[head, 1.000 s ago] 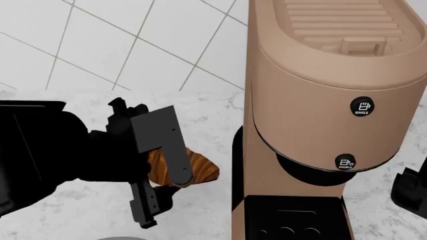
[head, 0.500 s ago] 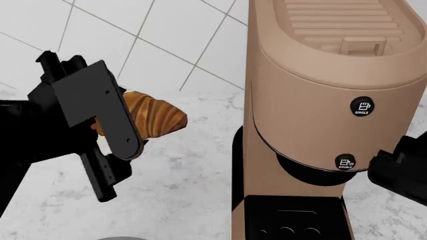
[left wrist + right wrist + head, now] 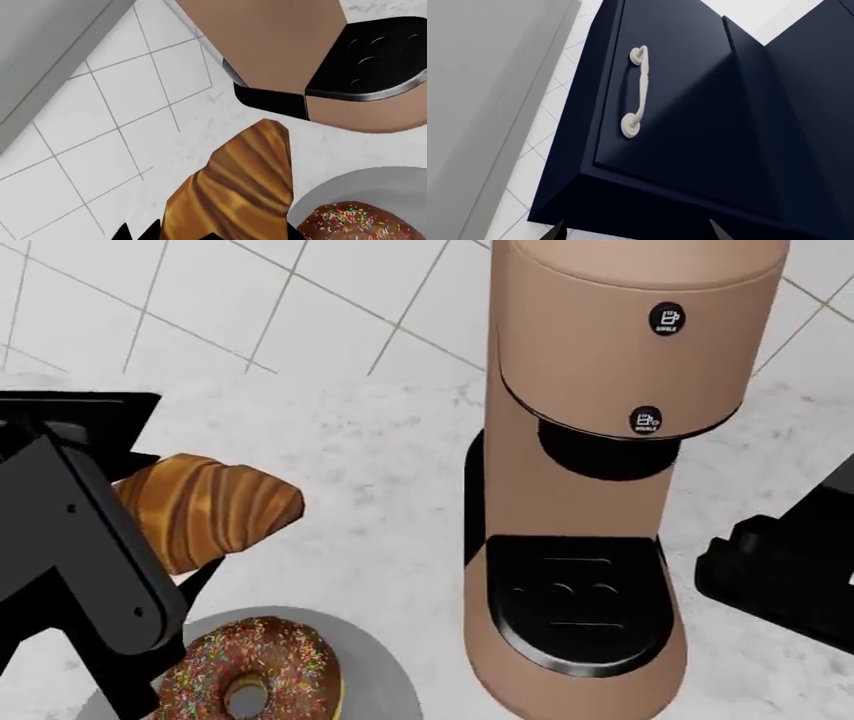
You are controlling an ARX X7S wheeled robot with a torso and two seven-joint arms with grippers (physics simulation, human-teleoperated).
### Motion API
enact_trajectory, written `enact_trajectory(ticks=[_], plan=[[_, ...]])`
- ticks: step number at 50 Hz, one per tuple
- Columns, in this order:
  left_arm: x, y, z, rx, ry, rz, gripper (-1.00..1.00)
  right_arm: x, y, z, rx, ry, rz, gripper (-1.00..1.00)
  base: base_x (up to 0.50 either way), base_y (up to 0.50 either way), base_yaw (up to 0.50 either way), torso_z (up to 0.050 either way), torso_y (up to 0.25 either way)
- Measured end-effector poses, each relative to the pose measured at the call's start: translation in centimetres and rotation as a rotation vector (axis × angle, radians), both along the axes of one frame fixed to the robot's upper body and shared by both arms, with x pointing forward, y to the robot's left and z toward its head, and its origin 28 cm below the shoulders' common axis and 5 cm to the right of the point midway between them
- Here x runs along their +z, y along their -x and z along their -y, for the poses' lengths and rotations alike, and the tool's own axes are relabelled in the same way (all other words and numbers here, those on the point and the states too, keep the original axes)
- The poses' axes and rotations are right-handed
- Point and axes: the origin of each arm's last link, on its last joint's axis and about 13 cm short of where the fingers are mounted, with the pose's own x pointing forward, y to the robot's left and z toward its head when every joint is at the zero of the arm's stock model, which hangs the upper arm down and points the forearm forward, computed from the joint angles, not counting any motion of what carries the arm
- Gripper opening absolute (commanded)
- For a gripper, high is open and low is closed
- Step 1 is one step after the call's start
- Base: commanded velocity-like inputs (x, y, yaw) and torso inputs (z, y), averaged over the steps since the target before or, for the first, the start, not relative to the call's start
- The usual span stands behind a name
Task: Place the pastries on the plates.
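My left gripper [image 3: 150, 542] is shut on the golden-brown croissant [image 3: 214, 505] and holds it in the air above the counter, just beyond the grey plate [image 3: 378, 672]. The chocolate donut with sprinkles [image 3: 254, 678] lies on that grey plate. In the left wrist view the croissant [image 3: 233, 190] fills the space between my fingers, with the donut [image 3: 353, 222] and the grey plate [image 3: 373, 182] beside it. My right gripper [image 3: 787, 570] is at the right of the coffee machine, open and empty. The white mosaic-rimmed plate is out of view.
A tall tan coffee machine [image 3: 601, 440] with a black drip tray [image 3: 574, 610] stands on the marble counter [image 3: 387, 490] right of the croissant. A white tiled wall [image 3: 267, 300] is behind. The right wrist view faces a dark blue cabinet [image 3: 694, 125] with a pale handle [image 3: 639, 90].
The left gripper lifted the croissant off the counter and carried it left. The head view dropped, so the donut and grey plate came into view. The right arm came further into view.
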Motion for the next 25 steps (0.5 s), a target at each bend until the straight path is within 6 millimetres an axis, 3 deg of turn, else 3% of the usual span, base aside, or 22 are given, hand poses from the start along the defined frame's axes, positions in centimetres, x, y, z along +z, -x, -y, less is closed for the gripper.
enact_trajectory(ticks=[12, 25], plan=[[-0.2, 0.7, -0.4, 0.024, 0.006, 0.007, -1.00, 0.1, -0.1, -0.1, 0.005, 0.000, -0.008, 1.00, -0.50, 0.00, 0.00, 0.000, 0.000], [0.5, 1.4, -1.0, 0.080, 0.067, 0.047, -1.00, 0.0, -0.3, -0.1, 0.036, -0.026, -0.047, 1.00, -0.02, 0.00, 0.00, 0.000, 0.000]])
